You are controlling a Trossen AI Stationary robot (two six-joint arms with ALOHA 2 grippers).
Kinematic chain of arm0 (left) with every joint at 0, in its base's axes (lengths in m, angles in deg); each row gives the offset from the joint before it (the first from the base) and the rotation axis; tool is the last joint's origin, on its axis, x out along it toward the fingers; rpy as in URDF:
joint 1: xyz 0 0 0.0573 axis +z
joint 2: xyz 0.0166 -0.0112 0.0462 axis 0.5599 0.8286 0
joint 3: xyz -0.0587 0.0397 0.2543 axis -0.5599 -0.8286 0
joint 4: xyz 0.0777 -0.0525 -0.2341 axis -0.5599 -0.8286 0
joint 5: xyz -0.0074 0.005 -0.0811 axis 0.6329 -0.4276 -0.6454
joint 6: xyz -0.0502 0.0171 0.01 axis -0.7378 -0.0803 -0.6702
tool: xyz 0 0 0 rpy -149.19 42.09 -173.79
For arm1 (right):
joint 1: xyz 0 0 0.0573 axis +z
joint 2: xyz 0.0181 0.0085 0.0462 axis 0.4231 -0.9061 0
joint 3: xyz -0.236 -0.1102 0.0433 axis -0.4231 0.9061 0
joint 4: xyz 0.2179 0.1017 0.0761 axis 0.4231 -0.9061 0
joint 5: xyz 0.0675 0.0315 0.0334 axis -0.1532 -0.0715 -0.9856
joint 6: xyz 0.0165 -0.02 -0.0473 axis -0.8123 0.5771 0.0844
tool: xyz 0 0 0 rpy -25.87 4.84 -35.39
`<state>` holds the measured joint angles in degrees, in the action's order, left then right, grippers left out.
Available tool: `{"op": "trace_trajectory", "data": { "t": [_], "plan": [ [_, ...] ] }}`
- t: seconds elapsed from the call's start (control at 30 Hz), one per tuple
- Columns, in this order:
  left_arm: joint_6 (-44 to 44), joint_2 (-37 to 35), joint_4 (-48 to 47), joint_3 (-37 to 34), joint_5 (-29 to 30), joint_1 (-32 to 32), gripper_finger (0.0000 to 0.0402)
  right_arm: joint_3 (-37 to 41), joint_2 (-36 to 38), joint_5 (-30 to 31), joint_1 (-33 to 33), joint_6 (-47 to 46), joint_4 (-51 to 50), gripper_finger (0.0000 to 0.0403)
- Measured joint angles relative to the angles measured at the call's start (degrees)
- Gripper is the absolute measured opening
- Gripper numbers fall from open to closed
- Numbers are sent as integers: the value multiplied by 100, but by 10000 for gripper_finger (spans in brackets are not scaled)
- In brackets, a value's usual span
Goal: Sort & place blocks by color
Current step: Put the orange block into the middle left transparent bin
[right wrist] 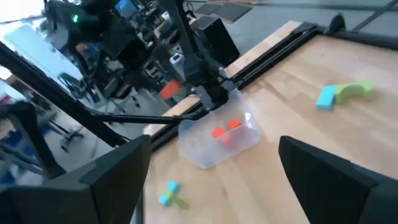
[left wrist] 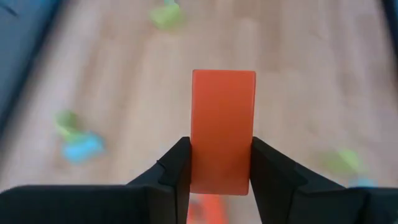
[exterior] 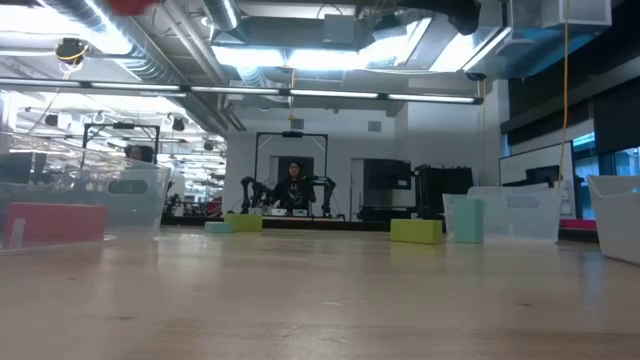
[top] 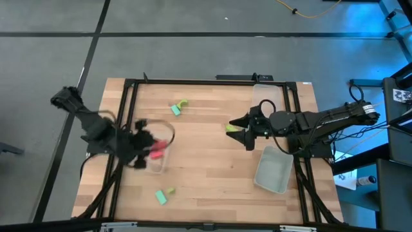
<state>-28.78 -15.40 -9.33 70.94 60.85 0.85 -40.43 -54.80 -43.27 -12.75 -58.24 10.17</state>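
Observation:
My left gripper (top: 149, 147) hangs above a clear tray (top: 158, 162) at the table's left, shut on a red block (left wrist: 222, 127). Two more red blocks (right wrist: 222, 132) lie in that tray. My right gripper (top: 239, 132) stands open, raised over the table's middle right, with a yellow-green block (top: 229, 128) on the table beside its fingertips. A teal and yellow-green pair (top: 179, 107) lies toward the far side. Another such pair (top: 164, 195) lies near the front edge. My left gripper pinches the red block by its two long sides (left wrist: 198, 149), near one end, between its two fingers. The other end sticks out past the fingertips. The fingers slant downward from the table's left. The block is lifted clear, above the tray.
A second clear tray (top: 273, 170) lies at the right front and a third (top: 263, 96) at the far right. A black frame (top: 212, 81) runs along the table's edges. Bare wood lies open across the table's middle.

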Motion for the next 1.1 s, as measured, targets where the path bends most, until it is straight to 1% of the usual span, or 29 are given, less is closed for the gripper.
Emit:
{"op": "trace_trajectory", "data": {
  "t": [0.07,0.13,0.2,0.27,0.33,0.43,0.53,0.7,0.9,1.0,1.1],
  "plan": [
    [990,74,391,38,-96,738,119,-2,-113,-3,-2,-284,115,355],
    [1804,258,909,38,-453,1445,119,-2,-274,1,-7,-556,114,355],
    [2459,525,1472,38,-839,1999,119,-2,-491,4,-9,-746,139,355],
    [2883,814,2021,38,-1065,2363,119,-1,-712,4,-36,-1025,218,355],
    [3212,1121,2574,38,-1147,2583,119,-2,-926,-16,-115,-1417,282,355],
    [3398,1588,3203,38,-1187,2714,119,0,-1250,-2,-321,-2178,281,355],
    [3415,1975,3559,38,-1232,2723,119,2,-1460,-12,-508,-2488,364,355],
    [3274,2462,3779,38,-1326,2678,119,0,-1689,-195,-702,-2518,638,355],
    [3231,2806,4236,38,-1308,2646,119,0,-2005,-388,-743,-2654,614,354],
    [3219,2890,4246,38,-1242,2656,119,0,-2120,-464,-735,-2678,614,341],
    [3219,2903,4261,38,-1181,2654,119,0,-2131,-452,-741,-2733,661,321]
  ]
}}
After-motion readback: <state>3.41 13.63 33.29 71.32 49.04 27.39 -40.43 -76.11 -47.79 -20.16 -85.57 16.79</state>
